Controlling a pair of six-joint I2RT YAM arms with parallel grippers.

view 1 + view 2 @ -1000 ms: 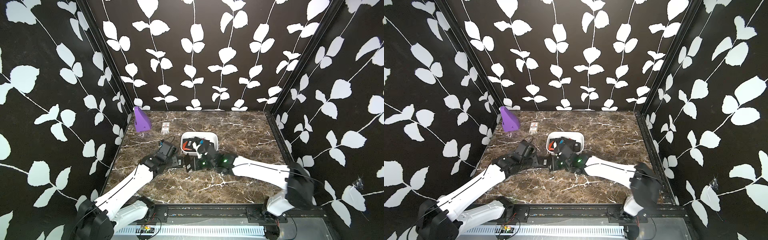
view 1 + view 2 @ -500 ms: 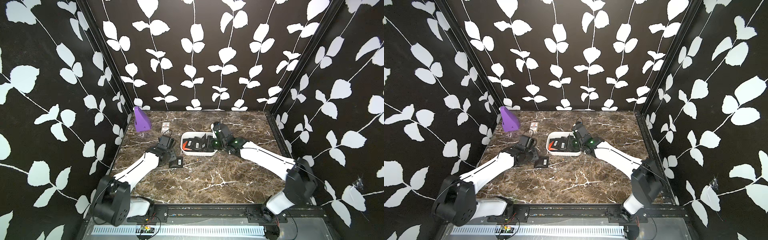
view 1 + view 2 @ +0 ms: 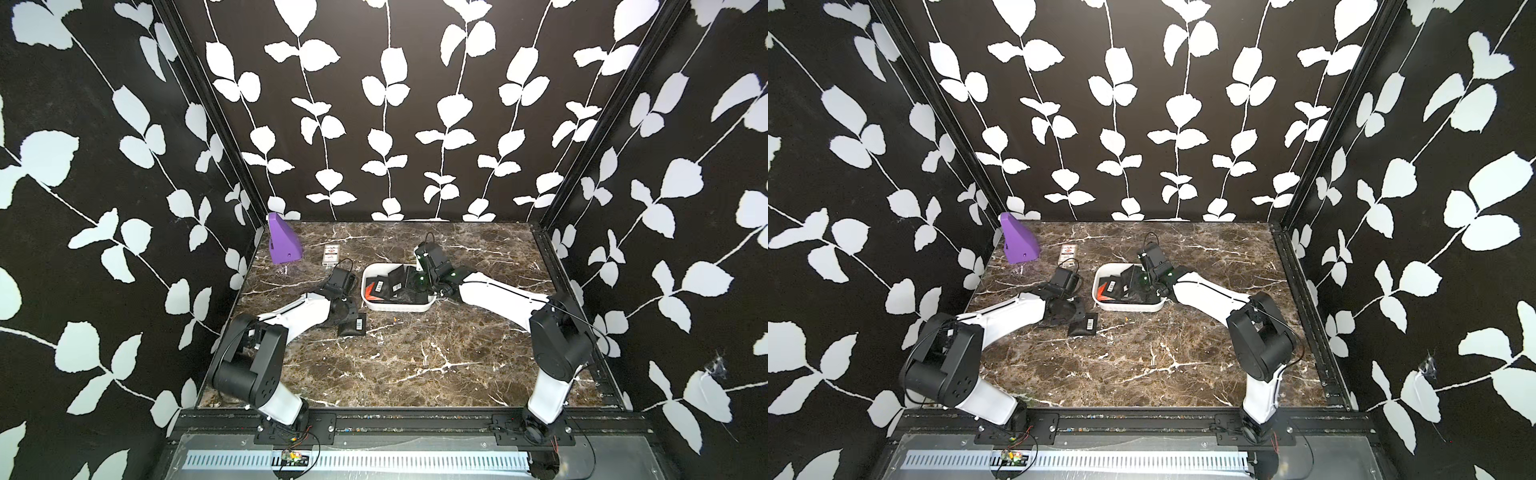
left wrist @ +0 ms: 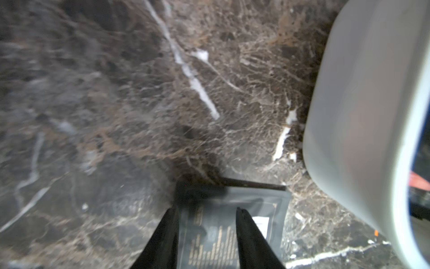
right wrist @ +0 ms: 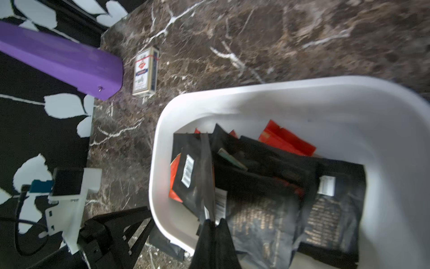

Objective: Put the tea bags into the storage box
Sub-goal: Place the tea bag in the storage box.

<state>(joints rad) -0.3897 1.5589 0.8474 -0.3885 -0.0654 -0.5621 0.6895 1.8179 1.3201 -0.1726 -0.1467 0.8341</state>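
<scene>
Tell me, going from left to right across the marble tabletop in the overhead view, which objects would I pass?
purple wedge block → small white packet → loose black tea bag → white storage box

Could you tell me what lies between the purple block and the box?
A small white packet, nearer the block than the box; the left arm's wrist sits close by. Both top views show it.
</scene>
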